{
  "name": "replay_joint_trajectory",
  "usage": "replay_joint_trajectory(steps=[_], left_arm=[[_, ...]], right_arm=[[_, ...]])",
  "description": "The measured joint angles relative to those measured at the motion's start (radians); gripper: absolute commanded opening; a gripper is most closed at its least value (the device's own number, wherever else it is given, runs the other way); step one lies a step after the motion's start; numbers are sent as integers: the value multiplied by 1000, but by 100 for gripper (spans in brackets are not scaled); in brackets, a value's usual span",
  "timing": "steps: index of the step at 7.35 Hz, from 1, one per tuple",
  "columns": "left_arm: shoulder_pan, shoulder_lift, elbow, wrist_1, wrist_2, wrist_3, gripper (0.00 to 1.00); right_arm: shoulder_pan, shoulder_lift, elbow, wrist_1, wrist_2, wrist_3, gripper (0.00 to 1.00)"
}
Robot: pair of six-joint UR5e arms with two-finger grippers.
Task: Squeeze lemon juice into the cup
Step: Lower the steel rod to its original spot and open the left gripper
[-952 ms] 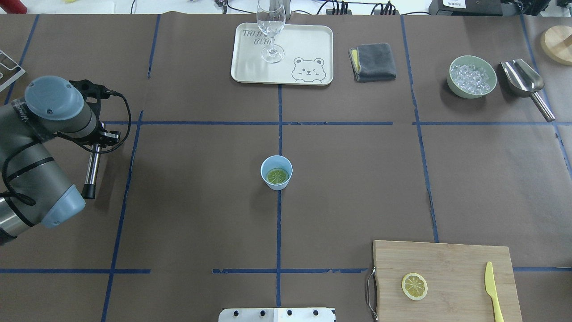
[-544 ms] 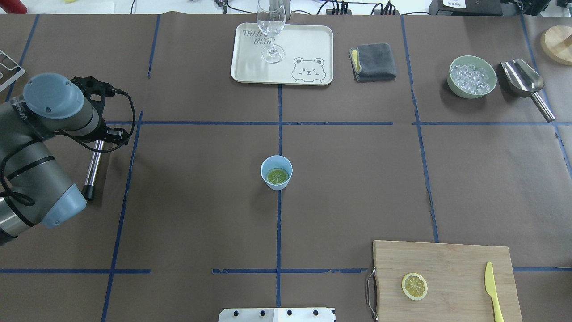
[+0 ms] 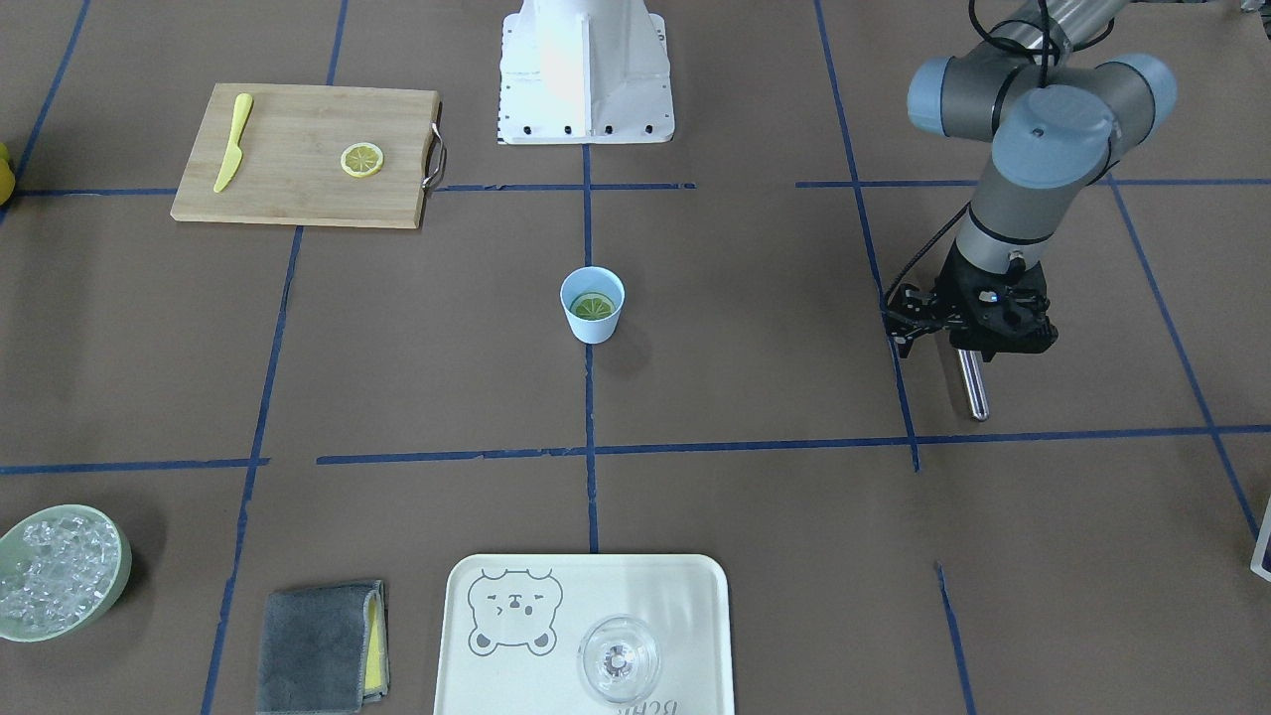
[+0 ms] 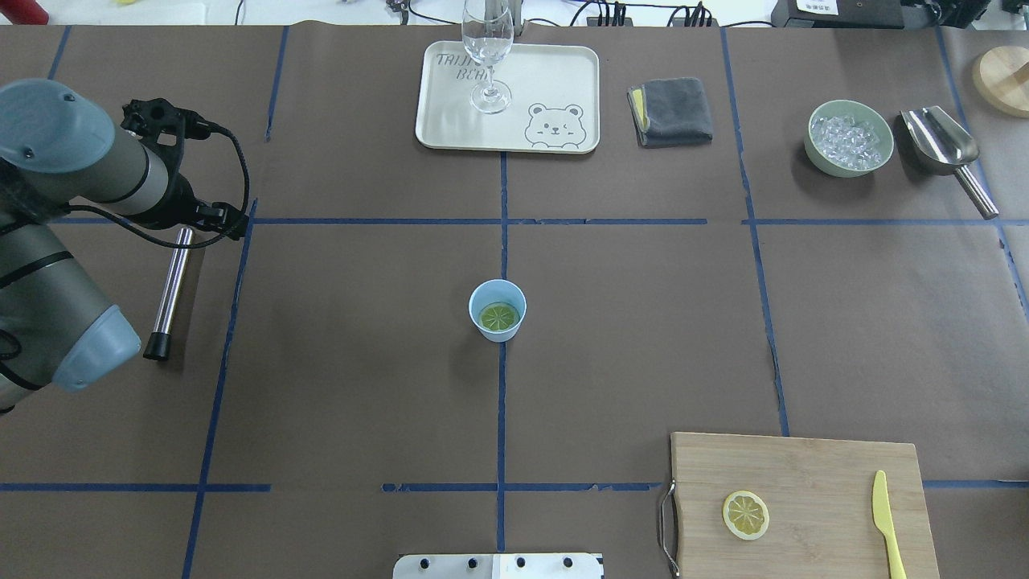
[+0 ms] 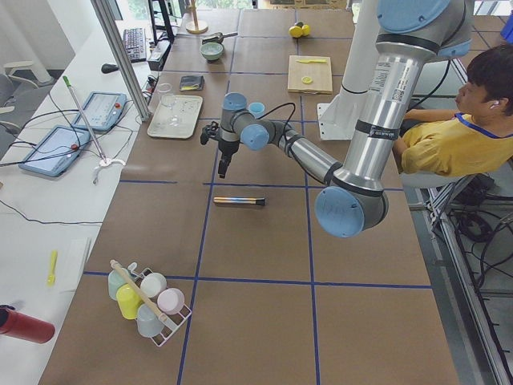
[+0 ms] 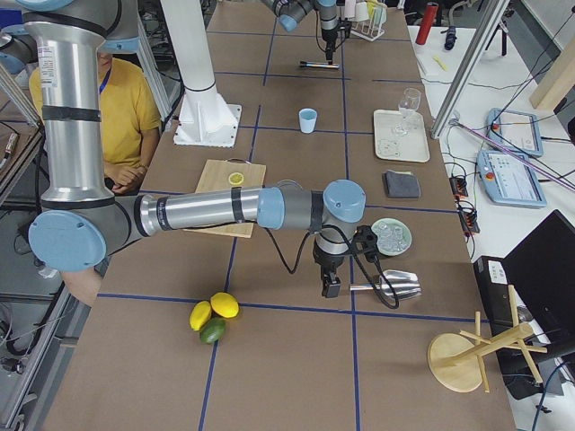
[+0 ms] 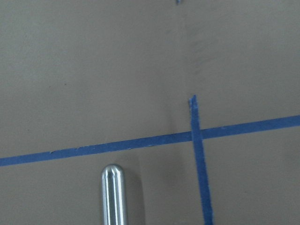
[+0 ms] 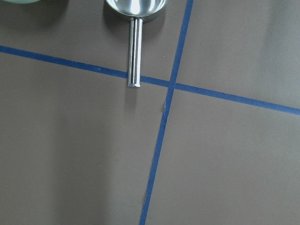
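**Cutting board** (image 4: pixel 804 498). Bamboo, at the table's near right corner. It carries the spare slice (image 4: pixel 745 515), lying flat and well apart from the yellow knife (image 4: pixel 886 523).

**Cup** (image 4: pixel 498 310). Light-blue plastic, upright at the table's centre on the blue tape line. Judged light and easy to tip, so any reach inside should come straight down and clear of the rim.

**Lemon** (image 4: pixel 498 317). A thin round slice lying flat on the bottom of the cup, looking greenish there. Judged light, soft, wet and slippery, and it would bend rather than resist. The best hold is across opposite edges of the rind, pinched gently. The cup wall leaves little room for fingers.

**Left arm** (image 4: pixel 48 265). At the table's left side, well away from the cup, with the wrist turned down.

**Right arm** (image 6: pixel 225 211). Stretched out low past the board, with the wrist also turned down.

**Left gripper** (image 3: pixel 993 328). Hangs over one end of a metal rod (image 4: pixel 171 281) that lies on the table. Its fingers are hidden, so I cannot tell whether they are spread or pressed together.

**Right gripper** (image 6: pixel 331 285). Points down just beside the ice scoop (image 6: pixel 395 285). It shows only in the side view, so its state cannot be told.
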Motion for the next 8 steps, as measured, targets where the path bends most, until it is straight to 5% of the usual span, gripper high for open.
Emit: replay_joint_trajectory(steps=[6,8], left_arm=[[-21,-54,87,-129,-49,-5,100],[-84,-48,90,-115,-146,2,100]], right_arm=[[45,56,-59,33,-39,2,100],[45,59,-67,35,-41,2,100]])
